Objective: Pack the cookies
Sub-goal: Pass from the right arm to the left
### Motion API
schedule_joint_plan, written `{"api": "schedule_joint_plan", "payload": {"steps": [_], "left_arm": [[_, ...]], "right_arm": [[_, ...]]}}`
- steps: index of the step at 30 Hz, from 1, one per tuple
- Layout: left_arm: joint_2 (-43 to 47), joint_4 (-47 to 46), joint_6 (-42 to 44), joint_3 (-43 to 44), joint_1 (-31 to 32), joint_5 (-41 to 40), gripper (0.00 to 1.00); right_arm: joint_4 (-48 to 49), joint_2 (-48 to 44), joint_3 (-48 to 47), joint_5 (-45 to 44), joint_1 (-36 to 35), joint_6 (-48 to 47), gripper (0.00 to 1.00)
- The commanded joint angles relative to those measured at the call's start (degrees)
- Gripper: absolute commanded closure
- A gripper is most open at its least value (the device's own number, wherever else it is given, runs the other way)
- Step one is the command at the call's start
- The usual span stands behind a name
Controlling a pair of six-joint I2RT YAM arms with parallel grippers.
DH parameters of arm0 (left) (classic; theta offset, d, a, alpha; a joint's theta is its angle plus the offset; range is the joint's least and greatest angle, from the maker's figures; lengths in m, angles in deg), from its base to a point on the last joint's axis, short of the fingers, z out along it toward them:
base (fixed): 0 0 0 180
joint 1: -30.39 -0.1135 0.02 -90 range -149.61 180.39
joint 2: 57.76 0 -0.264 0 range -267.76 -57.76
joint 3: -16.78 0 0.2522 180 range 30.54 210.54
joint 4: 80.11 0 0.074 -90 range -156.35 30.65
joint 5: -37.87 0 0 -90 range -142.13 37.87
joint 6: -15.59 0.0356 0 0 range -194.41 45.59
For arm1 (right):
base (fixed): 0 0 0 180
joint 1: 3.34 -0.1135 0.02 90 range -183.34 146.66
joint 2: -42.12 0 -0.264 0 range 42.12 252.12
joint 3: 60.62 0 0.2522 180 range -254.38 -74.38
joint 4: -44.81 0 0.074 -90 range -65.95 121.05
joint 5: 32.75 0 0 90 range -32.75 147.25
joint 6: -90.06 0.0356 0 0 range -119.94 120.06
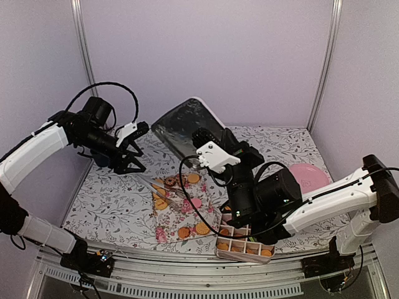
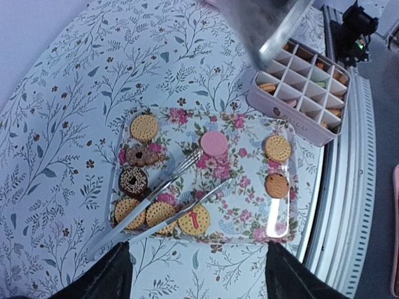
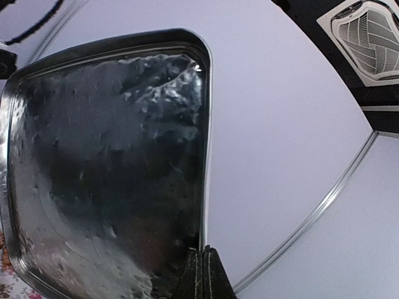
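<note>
The cookies (image 2: 144,127) lie loose on a floral tray (image 2: 249,212): tan rounds, a pink one (image 2: 214,143) and a dark sprinkled ring (image 2: 133,180). More cookies fill some cells of the pink divided box (image 2: 305,93), also seen from above as the box (image 1: 243,244). My left gripper (image 2: 199,280) hangs open above the tray's near edge, nothing between its fingers (image 2: 112,280); from above, the left gripper (image 1: 138,148) is left of the tray (image 1: 165,232). My right gripper (image 3: 204,274) is shut on the rim of the dark metal lid (image 3: 106,168), holding the lid (image 1: 187,124) tilted in the air.
Metal tongs (image 2: 156,199) lie across the tray's left cookies, reaching off its edge. A pink plate (image 1: 308,177) sits at the right of the patterned tablecloth (image 1: 106,199). The right arm (image 1: 268,196) reaches over the box. Walls close in the back and sides.
</note>
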Motion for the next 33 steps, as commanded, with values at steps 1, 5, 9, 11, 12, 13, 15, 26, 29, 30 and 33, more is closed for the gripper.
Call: {"api": "schedule_joint_plan", "payload": {"steps": [1,5,9,11,12,13,15,26,29,30,33], "left_arm": [[-2.36,3.05,-0.6,7.42,3.11,2.05,0.26],[-3.17,5.74,0.56,13.89,4.22,0.07,0.26],[-2.6,8.93,2.25,17.7,4.32,0.98,0.27],[-2.25,10.94,3.03,19.0,4.49,3.3,0.27],[-2.12,12.07,3.51,19.51,4.7,4.97,0.27],[-2.13,13.33,4.36,19.68,5.07,5.74,0.27],[-2.32,14.79,4.91,19.39,6.36,5.83,0.28],[-6.18,16.67,3.99,19.2,12.21,5.82,0.39],[-6.39,15.05,2.99,18.38,12.58,4.45,0.52],[-6.32,14.34,2.71,18.12,12.65,4.13,0.56],[-6.4,12.3,2.18,17.25,13.09,3.1,0.73]], "right_arm": [[-32.27,-6.57,0.4,-0.74,-4.63,27.52,1.0],[-59.55,-9.03,-3.08,1.24,-4.99,51.45,1.0],[-62.75,-9.49,-2.63,1.46,-5.02,56.31,1.0],[-63.07,-9.49,-2.58,1.96,-5.02,56.39,1.0],[-63.1,-9.41,-2.73,2.41,-4.97,56.28,1.0],[-63.1,-9.22,-2.89,2.72,-4.97,56.2,1.0],[-63.1,-8.53,-3.63,3.16,-5.0,55.85,1.0],[-60.87,-6.59,-5.41,4.66,-4.93,52.1,1.0],[-58.68,-6.44,-5.29,4.57,-4.94,50.58,1.0],[-58.27,-6.42,-5.22,4.65,-4.93,50.27,1.0],[-57.5,-6.19,-5.33,5.04,-4.93,49.92,1.0]]}}
